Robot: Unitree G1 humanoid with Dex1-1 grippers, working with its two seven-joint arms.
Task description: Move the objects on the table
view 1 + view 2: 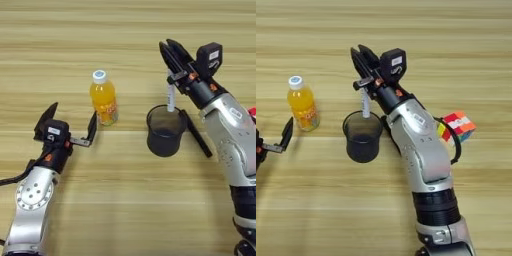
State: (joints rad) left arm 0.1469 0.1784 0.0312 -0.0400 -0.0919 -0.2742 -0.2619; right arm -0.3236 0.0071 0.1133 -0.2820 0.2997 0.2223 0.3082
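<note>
Right tool [171, 52] pinched on white pen [171, 97], tip above cup [165, 131]. Pen light, slick: you grip mid-barrel. Left tool [72, 121] wide open, empty, near bottle [103, 98]; take body.

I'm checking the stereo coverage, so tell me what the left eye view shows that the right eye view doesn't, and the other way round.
Only the left eye view shows the whole left gripper, open beside the orange-drink bottle, and a black marker lying right of the cup.

Only the right eye view clearly shows a colourful puzzle cube beside the right arm.

Both show the bottle, the dark cup on the table, and the right gripper holding a white marker upright over the cup's rim.
</note>
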